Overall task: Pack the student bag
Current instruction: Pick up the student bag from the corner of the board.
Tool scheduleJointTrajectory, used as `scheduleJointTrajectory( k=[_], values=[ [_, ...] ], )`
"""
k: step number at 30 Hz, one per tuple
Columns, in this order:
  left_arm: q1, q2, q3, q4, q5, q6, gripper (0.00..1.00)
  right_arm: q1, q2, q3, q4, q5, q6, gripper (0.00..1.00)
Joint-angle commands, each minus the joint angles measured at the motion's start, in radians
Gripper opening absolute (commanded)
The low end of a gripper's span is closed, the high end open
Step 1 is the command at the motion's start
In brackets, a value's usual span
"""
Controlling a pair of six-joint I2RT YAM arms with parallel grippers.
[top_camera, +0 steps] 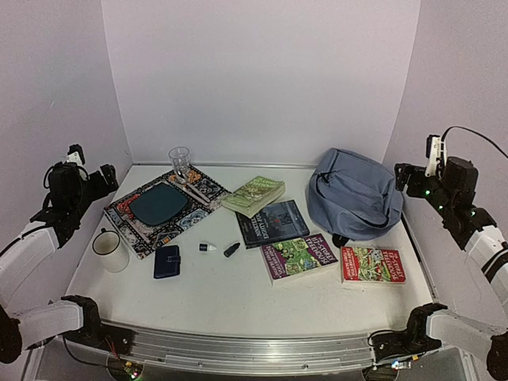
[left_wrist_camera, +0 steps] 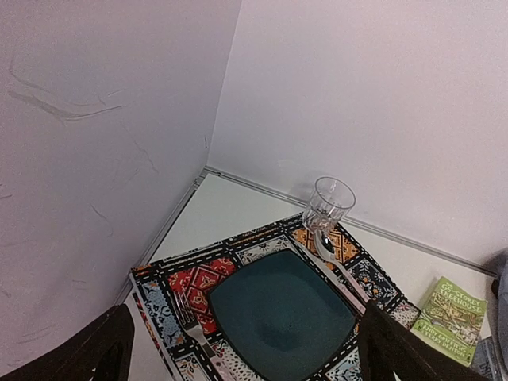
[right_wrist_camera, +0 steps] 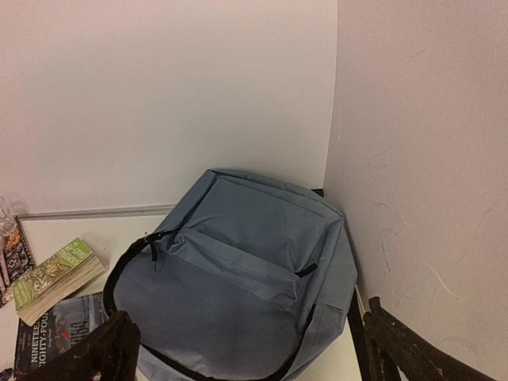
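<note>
So, the large soft grey-blue fabric student bag lay flat at the far right corner of the white table, right side up against the right edge. A dark zipper line ran round its left side; couldn't tell whether it was zipped. A black strap end poked out at its near side.

Above the right edge, the right gripper hung in the air over the bag, fingers spread wide, gripping nothing. Same for the left gripper above the left edge: fingers wide apart, nothing between them.

Four books sat left of and nearer than the bag:
- dark-covered paperback just beside the bag's left side
- green paperback at that book's far left corner, touching or overlapping, couldn't tell which
- purple-and-green paperback on the dark one's near side
- red-covered paperback by the right edge, just nearer than the bag

Mid-table were a small black piece and a small white piece, slightly apart and too small to identify. A dark blue wallet lay just left of them.

On the left side a patterned multicoloured placemat sat diagonally with a teal square plate on it. A fork lay on the mat left of the plate and a spoon right of it. A clear drinking glass stood upright at the mat's far corner. A white mug stood off the mat, near the left edge.
</note>
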State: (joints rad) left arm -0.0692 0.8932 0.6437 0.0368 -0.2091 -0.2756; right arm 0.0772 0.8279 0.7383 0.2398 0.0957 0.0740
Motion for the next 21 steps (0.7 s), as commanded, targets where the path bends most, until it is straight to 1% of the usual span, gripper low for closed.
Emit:
scheduleJointTrajectory(
  k=[1, 5, 9, 16, 18, 21],
  values=[
    [0.000, -0.006, 0.011, 0.051, 0.019, 0.021, 1.00, -0.002, 0.006, 0.004, 0.036, 0.083, 0.045, 0.98],
    [0.000, -0.007, 0.014, 0.050, 0.049, 0.029, 1.00, -0.001, 0.009, -0.006, 0.035, 0.045, 0.005, 0.98],
    [0.000, -0.004, 0.020, 0.046, 0.064, 0.020, 0.99, -0.002, 0.017, -0.005, 0.027, -0.068, -0.043, 0.98],
    [0.000, 0.026, 0.037, 0.038, 0.184, 0.030, 1.00, 0.009, 0.165, 0.051, -0.010, -0.291, -0.067, 0.98],
    [-0.001, 0.038, 0.045, 0.034, 0.231, 0.031, 1.00, 0.055, 0.217, 0.075, -0.026, -0.259, -0.124, 0.94],
    [-0.002, 0.060, 0.053, 0.026, 0.295, 0.025, 0.99, 0.194, 0.354, 0.158, -0.093, -0.116, -0.215, 0.94]
  ],
)
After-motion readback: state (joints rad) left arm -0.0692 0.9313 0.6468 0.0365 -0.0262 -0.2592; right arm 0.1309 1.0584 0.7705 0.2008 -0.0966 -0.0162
